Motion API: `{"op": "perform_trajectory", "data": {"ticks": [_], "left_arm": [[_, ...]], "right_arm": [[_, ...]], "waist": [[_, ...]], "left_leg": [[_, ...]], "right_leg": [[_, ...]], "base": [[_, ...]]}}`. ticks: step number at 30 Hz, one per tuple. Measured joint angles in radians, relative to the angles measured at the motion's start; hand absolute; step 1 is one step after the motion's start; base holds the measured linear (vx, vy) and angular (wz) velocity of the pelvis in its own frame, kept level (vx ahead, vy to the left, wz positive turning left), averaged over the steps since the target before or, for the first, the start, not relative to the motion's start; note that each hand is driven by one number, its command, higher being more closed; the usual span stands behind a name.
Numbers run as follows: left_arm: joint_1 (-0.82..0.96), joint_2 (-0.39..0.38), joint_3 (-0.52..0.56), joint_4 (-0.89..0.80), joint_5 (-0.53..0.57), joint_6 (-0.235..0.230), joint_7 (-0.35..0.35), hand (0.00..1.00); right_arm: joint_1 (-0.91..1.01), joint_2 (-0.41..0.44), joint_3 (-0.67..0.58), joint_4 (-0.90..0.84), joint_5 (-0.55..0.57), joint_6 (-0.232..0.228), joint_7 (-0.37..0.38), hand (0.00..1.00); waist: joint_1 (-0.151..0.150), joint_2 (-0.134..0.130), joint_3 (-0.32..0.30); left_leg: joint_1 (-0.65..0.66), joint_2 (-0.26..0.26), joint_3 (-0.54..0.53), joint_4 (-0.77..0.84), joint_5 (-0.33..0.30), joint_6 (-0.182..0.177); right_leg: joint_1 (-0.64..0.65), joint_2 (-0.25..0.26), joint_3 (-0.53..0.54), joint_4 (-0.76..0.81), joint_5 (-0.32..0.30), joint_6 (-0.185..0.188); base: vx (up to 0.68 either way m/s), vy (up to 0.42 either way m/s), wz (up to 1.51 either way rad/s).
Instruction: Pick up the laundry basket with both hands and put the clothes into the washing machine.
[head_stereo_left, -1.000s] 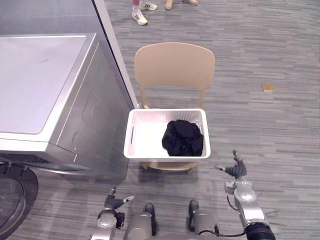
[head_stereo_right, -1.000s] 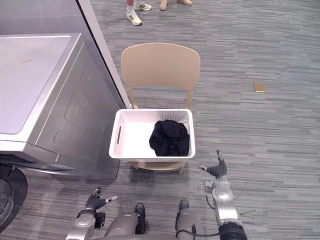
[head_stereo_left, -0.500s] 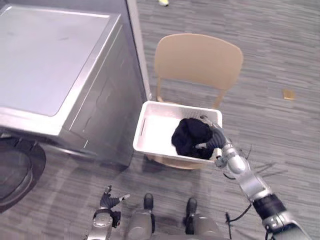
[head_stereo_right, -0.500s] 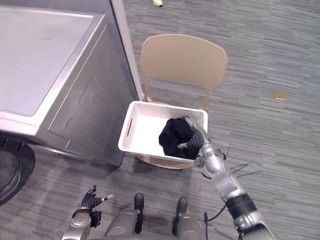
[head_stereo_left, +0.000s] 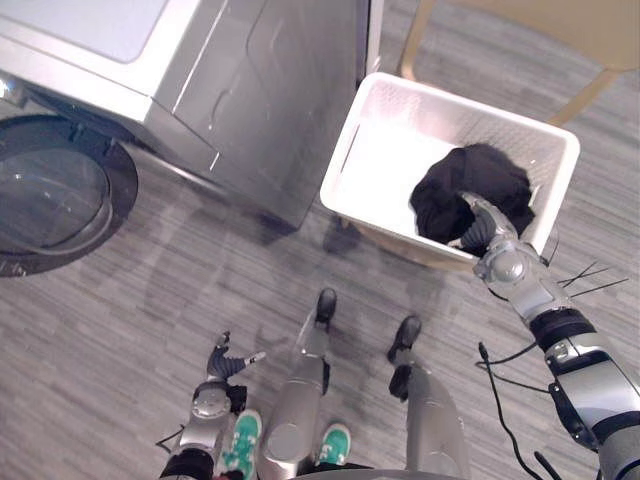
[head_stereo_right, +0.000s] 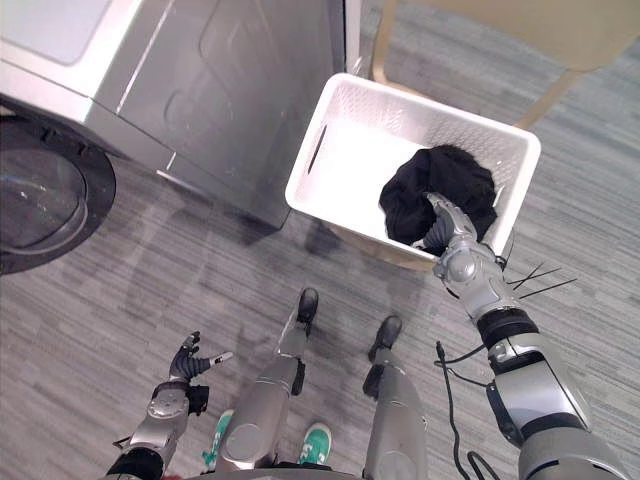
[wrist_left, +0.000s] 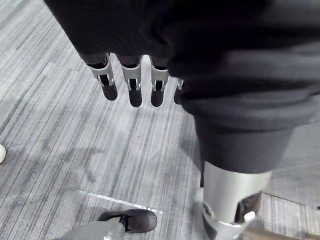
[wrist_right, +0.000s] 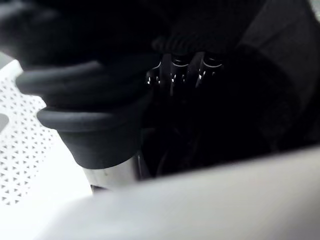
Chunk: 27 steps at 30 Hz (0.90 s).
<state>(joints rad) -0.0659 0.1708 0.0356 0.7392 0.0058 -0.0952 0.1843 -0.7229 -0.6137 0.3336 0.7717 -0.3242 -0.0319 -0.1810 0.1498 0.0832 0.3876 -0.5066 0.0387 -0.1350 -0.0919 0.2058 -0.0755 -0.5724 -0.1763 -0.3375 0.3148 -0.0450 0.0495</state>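
Grey floor (head_stereo_left: 150, 300) below: your right robot hand (head_stereo_left: 492, 260) is buried in the black clothes (head_stereo_left: 470, 185) in the basket (head_stereo_left: 420, 105), so I cannot tell its grip. Gather a full bunch before lifting.

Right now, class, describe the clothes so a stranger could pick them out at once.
Start at the grey washing machine; beside it a white laundry basket sits on a tan chair. The clothes are the black bundle at the basket's end away from the machine, the one dark thing inside, with the right hand on it.
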Motion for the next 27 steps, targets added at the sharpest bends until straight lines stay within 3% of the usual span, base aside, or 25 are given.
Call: {"op": "perform_trajectory", "data": {"ticks": [1, 2, 10, 19, 27], "left_arm": [[-0.001, -0.006, 0.000, -0.007, -0.005, -0.002, 0.002, 0.00], [-0.001, -0.015, 0.000, -0.018, -0.014, -0.004, 0.008, 0.00], [-0.026, -0.074, -0.004, -0.045, -0.015, -0.002, 0.012, 0.00], [-0.028, -0.090, -0.004, -0.044, -0.015, 0.003, 0.011, 0.00], [-0.028, -0.087, -0.004, -0.041, -0.014, 0.011, 0.010, 0.00]], "right_arm": [[-0.004, 0.000, 0.000, 0.000, 0.000, 0.002, -0.003, 0.00], [-0.007, 0.003, 0.000, -0.011, 0.000, 0.010, -0.015, 1.00], [0.024, 0.047, -0.006, -0.061, 0.007, 0.038, -0.033, 1.00], [0.106, 0.110, -0.075, -0.133, 0.079, 0.039, -0.014, 1.00], [0.235, 0.223, -0.132, -0.231, 0.086, 0.042, -0.015, 1.00]], "waist": [[0.001, 0.000, 0.000], [0.001, -0.002, 0.001], [-0.009, -0.043, 0.001], [-0.002, -0.047, -0.001], [0.001, -0.055, -0.007]], "left_leg": [[-0.009, -0.003, 0.000, 0.000, 0.000, 0.000], [-0.023, -0.005, -0.001, 0.000, 0.002, -0.003], [-0.037, -0.006, -0.001, 0.000, 0.001, -0.004], [-0.025, -0.003, 0.003, 0.000, 0.009, -0.004], [0.001, 0.000, -0.001, 0.000, 0.012, -0.008]], "right_leg": [[-0.017, -0.005, 0.002, 0.016, -0.006, -0.001], [-0.038, -0.011, 0.002, 0.037, -0.016, -0.002], [-0.081, -0.036, -0.017, 0.131, -0.079, -0.015], [-0.077, -0.036, -0.016, 0.149, -0.095, -0.019], [-0.038, -0.027, -0.016, 0.121, -0.094, -0.018]], "base": [[0.00, -0.057, 0.08], [0.01, -0.045, 0.06], [0.01, -0.060, 0.10], [0.01, -0.043, 0.01], [0.02, -0.022, 0.01]]}}
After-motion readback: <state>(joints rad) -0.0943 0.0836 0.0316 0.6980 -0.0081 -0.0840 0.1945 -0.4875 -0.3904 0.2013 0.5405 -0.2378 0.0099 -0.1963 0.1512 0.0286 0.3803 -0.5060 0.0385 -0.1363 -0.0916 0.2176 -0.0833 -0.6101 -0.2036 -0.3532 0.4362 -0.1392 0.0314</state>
